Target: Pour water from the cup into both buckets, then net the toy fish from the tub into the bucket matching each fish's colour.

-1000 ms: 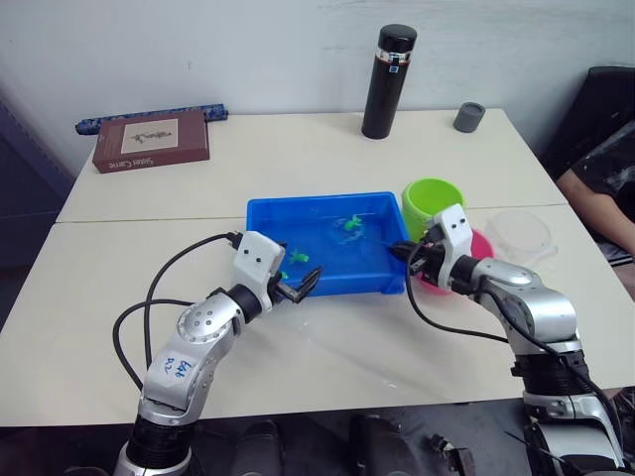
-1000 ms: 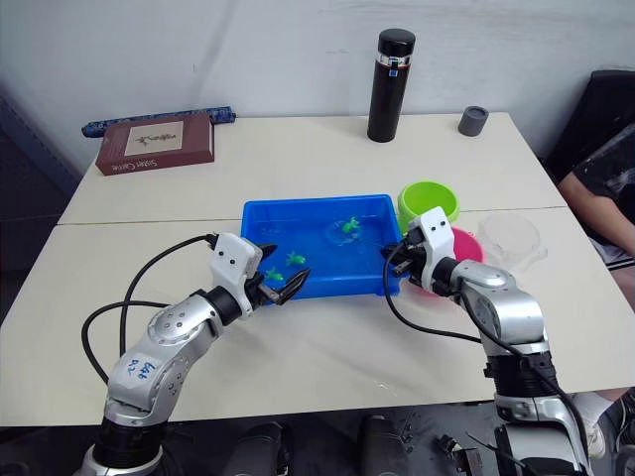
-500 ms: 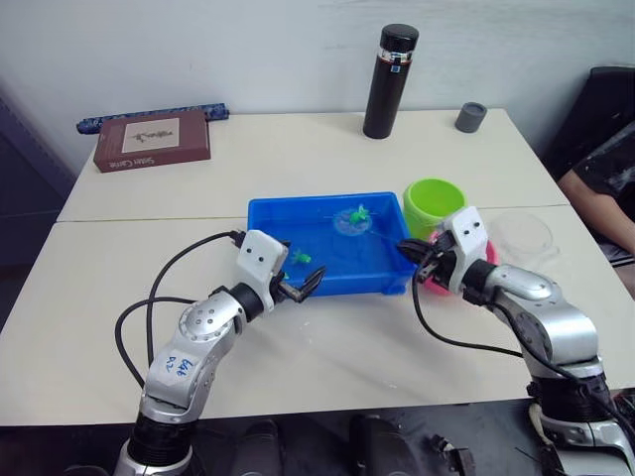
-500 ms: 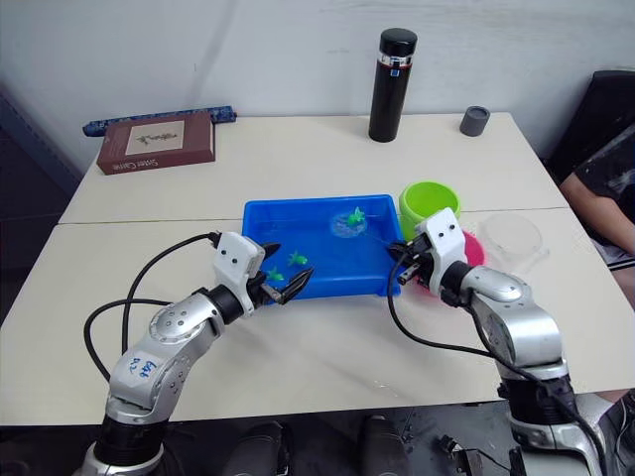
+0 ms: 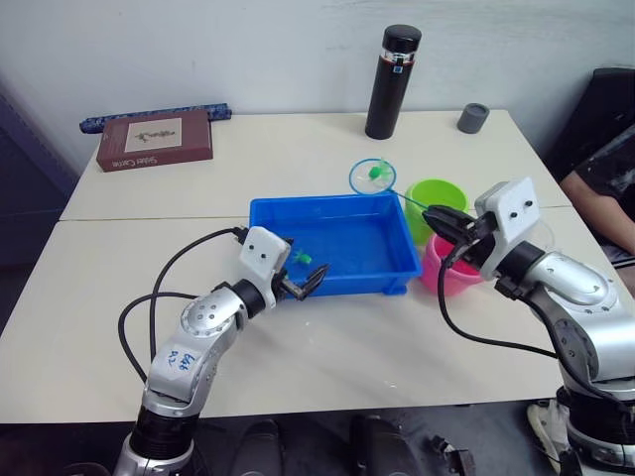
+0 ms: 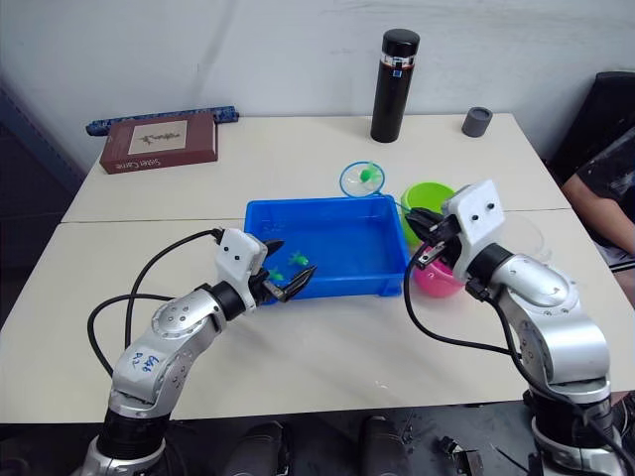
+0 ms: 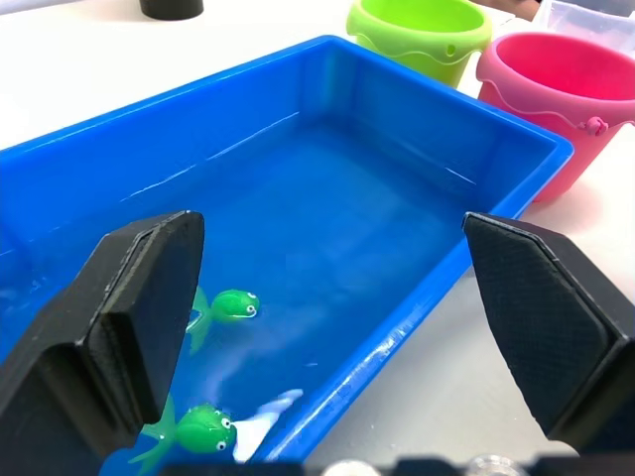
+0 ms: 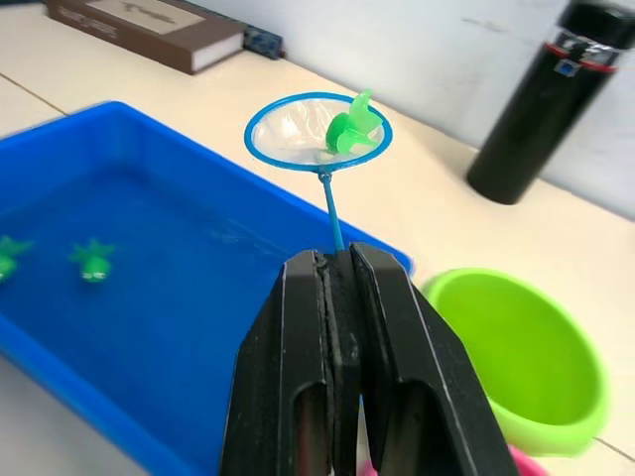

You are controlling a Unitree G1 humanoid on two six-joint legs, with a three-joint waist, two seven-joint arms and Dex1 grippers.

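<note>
The blue tub (image 5: 342, 287) sits mid-table with two green toy fish (image 7: 229, 304) left in its water. My right gripper (image 5: 441, 220) is shut on the thin handle of the net (image 5: 372, 177). Its blue-rimmed hoop hangs above the tub's far rim and holds one green fish (image 8: 352, 127). The lime green bucket (image 5: 437, 201) stands just right of the hoop, and the pink bucket (image 5: 449, 272) is in front of it, under my right wrist. My left gripper (image 5: 302, 279) is open at the tub's near left rim, holding nothing. The clear cup (image 7: 597, 17) stands beyond the pink bucket.
A tall black flask (image 5: 392, 80) and a small grey cup (image 5: 472, 117) stand at the back of the table. A brown book (image 5: 155, 139) lies at the back left with a dark blue strip (image 5: 149, 115) behind it. A person (image 5: 607, 178) sits at the right edge.
My right gripper has lifted the net out of the tub with a green fish in it, carrying it up and back toward the green bucket. The left arm has stayed put.
</note>
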